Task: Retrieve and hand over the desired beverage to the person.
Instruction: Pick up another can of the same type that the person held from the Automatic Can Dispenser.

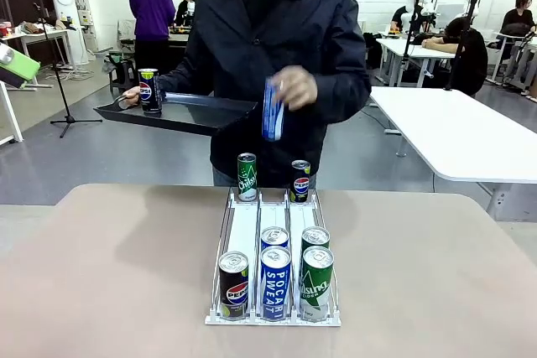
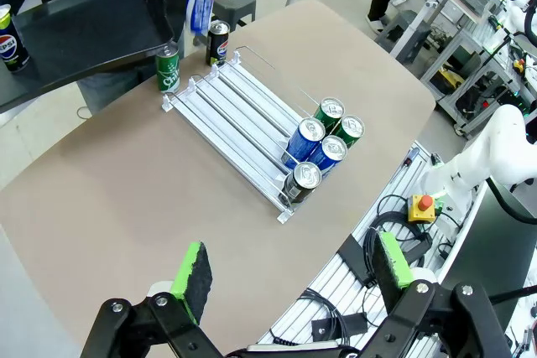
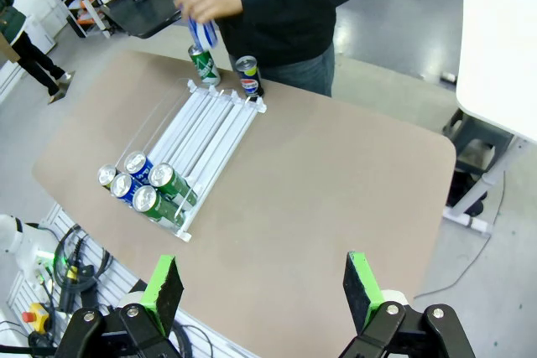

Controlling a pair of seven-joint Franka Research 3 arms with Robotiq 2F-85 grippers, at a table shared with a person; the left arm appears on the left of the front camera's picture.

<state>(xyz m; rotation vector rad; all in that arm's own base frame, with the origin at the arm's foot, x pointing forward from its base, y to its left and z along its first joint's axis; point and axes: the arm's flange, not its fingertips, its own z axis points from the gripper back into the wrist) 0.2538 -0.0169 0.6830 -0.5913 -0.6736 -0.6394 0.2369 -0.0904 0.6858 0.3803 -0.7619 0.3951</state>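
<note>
Front view: the person (image 1: 277, 31) across the counter (image 1: 101, 274) holds a blue can (image 1: 273, 111) in one hand (image 1: 294, 87), just above the far end of the white can rack (image 1: 243, 232). Their other hand carries a black tray (image 1: 180, 113) with a Pepsi can (image 1: 149, 90) on it. At the rack's near end, a Pocari Sweat can (image 1: 275, 281) stands in the middle lane with other cans (image 1: 316, 282) beside it.

Left wrist view: the left pincer (image 2: 293, 270) hangs spread wide, empty, well apart from the rack.

Right wrist view: same deal, the right pincer (image 3: 263, 284) is spread and gripping nothing.
</note>
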